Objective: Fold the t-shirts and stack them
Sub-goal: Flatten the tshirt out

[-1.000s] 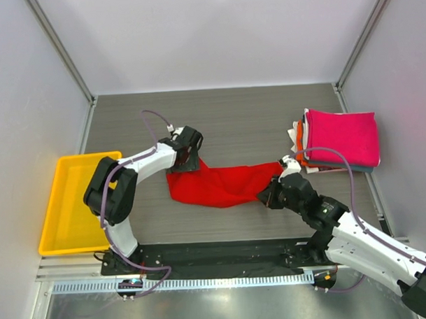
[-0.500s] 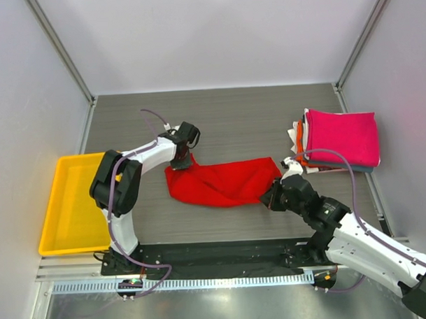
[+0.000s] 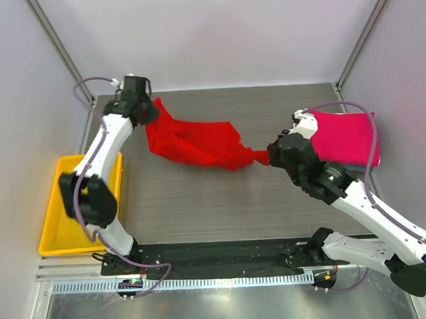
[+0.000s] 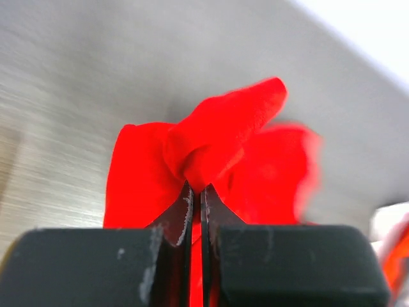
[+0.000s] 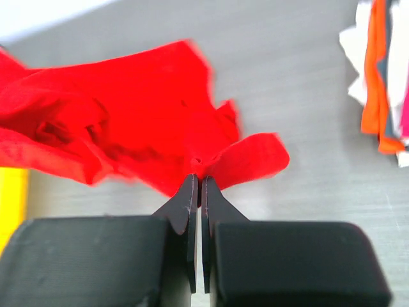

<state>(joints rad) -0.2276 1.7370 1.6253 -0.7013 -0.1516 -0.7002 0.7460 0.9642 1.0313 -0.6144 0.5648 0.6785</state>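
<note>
Lifting now: my left pincer [image 3: 147, 111], which stood open over the cloth a second ago, has clamped shut on a bunched corner of the red t-shirt [image 3: 195, 142] and swung up and away; my right pincer [image 3: 267, 156] stays pinched on the opposite corner and has risen too; the shirt hangs stretched between them, seemingly clear of the table where it lay crumpled; the folded stack [image 3: 345, 137] sits just beyond the right pincer; I judge laying it flat comes next.
</note>
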